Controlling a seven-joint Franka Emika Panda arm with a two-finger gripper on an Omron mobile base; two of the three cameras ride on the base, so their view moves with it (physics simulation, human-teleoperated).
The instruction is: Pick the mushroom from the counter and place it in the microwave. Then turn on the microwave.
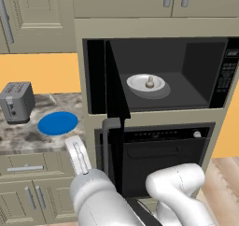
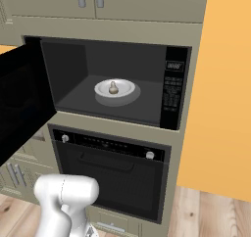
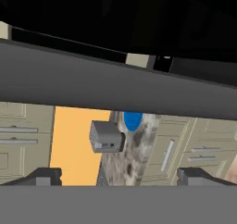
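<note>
Now mushroom (image 1: 150,82) on white dish (image 1: 140,86) inside open microwave (image 1: 196,71); pincer (image 3: 121,176) spread, empty.

You get flat, even light with no glare. The microwave (image 2: 110,79) is dark inside, and a soft shadow lies under its white dish (image 2: 114,88). All pictures are coarse and slightly soft, and in the hand view the counter (image 3: 132,149) looks blurred.

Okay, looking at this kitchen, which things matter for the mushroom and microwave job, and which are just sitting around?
Part of the job:
mushroom, already on the white dish inside
microwave, door swung open
keypad
counter
gripper, open and holding nothing

Just lying about:
toaster
blue plate
oven
</note>
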